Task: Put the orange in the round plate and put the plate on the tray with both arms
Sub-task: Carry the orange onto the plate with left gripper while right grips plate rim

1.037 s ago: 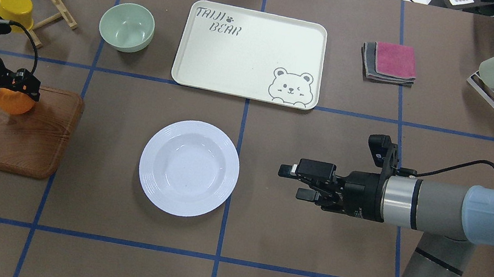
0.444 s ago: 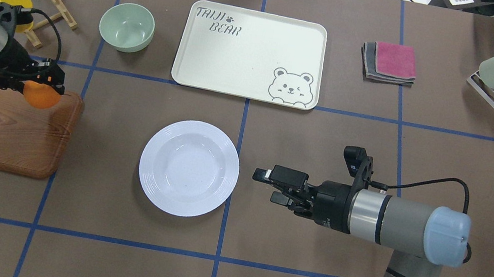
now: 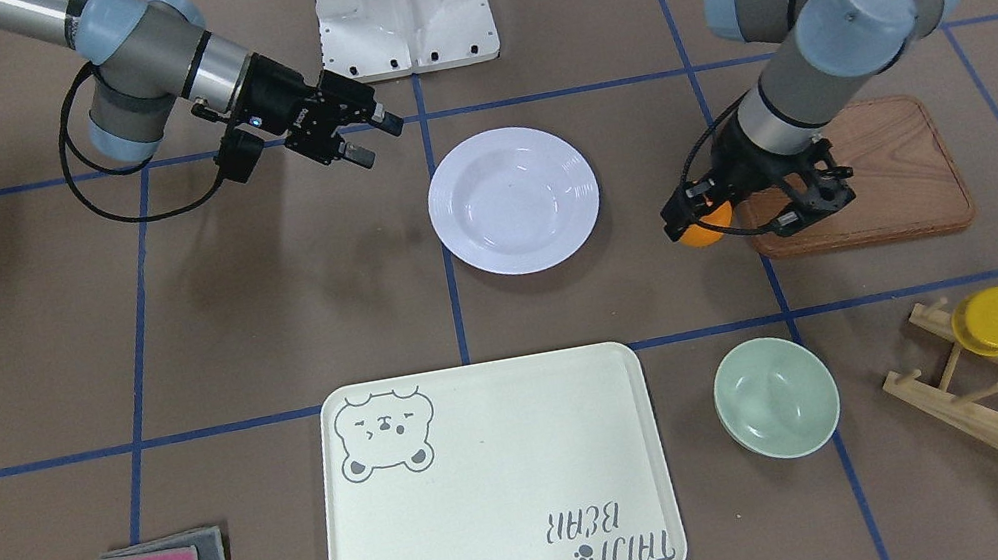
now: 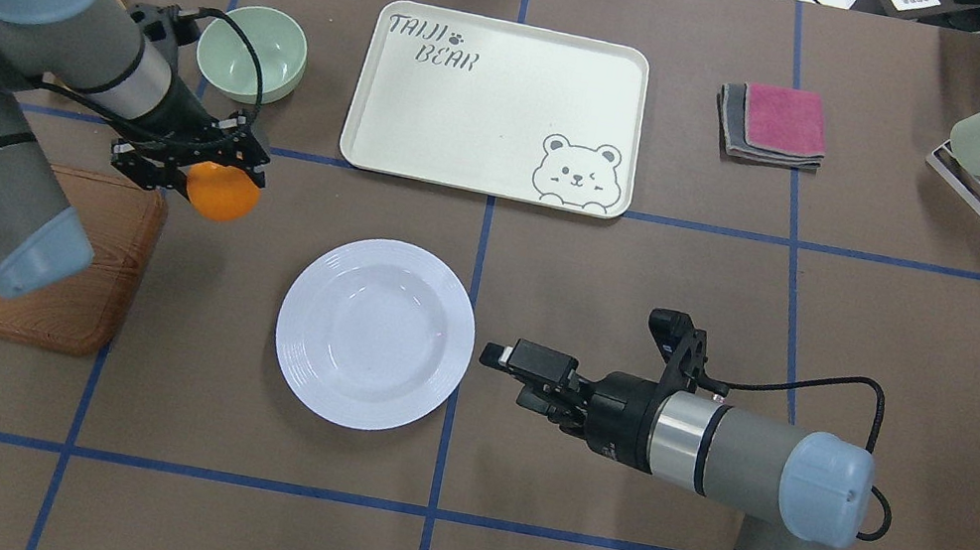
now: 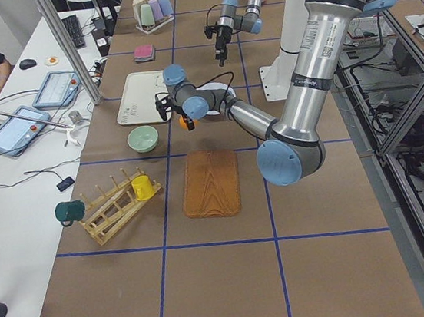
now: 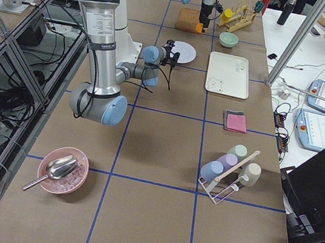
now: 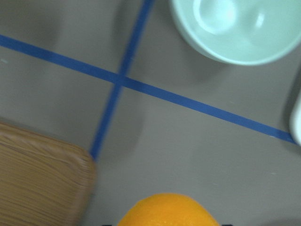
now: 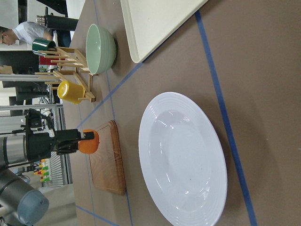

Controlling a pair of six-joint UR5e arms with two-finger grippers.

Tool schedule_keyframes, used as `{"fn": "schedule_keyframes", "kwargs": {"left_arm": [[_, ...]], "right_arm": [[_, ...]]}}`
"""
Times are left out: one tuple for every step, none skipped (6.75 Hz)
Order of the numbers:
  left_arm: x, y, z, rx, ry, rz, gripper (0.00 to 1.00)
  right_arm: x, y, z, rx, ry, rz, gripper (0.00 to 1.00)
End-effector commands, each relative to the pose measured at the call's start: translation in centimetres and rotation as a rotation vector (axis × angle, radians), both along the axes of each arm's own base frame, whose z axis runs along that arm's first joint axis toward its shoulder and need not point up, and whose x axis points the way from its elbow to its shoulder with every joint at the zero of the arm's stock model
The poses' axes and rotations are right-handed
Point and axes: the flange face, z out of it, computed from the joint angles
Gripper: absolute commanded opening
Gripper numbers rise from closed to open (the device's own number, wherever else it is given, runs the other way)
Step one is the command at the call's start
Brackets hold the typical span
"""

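- Orange (image 4: 222, 193): clamped between the fingers of the left gripper (image 4: 216, 171), held off the table just past the far right corner of the wooden board (image 4: 73, 292), short of the round plate (image 4: 375, 333).
- Green bowl (image 4: 252, 54): upright on the table, just beyond the left gripper, left of the tray (image 4: 497, 105).
- Round plate: flat on the table in the middle, nearer the robot than the tray and apart from it.
- Tray: flat on the table, bear print at its near right corner.
- Right gripper (image 4: 505, 373): fingers parted, gripping nothing, slanting downward, tips just beside the plate's right rim without touching.
- Folded cloths (image 4: 774, 123): pink over grey, right of the tray.
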Motion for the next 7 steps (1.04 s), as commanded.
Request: {"fn": "schedule_keyframes", "kwargs": {"left_arm": [[6.5, 2.8, -5.7, -0.008, -0.011, -0.015, 0.73], [9.2, 4.8, -7.0, -0.013, -0.009, -0.018, 0.73], [11.0, 6.3, -7.3, -0.011, -0.012, -0.012, 0.74], [11.5, 6.8, -7.5, -0.008, -0.009, -0.006, 0.76], [12.2, 7.3, -6.9, 0.005, -0.027, -0.013, 0.85], [12.1, 7.2, -6.9, 0.014, -0.029, -0.017, 0.96], [11.9, 7.3, -6.9, 0.02, -0.026, -0.014, 0.98]], "right_arm": [[-1.3, -1.3, 0.5, -0.001, 0.026, 0.034, 0.98], [-2.4, -2.3, 0.2, -0.003, 0.03, 0.053, 0.98], [-2.7, -3.2, 0.2, -0.004, 0.035, 0.064, 0.98], [-2.9, -3.5, 0.1, -0.006, 0.036, 0.068, 0.98], [-3.4, -3.6, 0.3, -0.007, 0.04, 0.068, 0.98], [-3.7, -3.8, 0.3, -0.007, 0.044, 0.07, 0.98], [-5.1, -4.3, -0.3, -0.008, 0.045, 0.074, 0.98]]}}
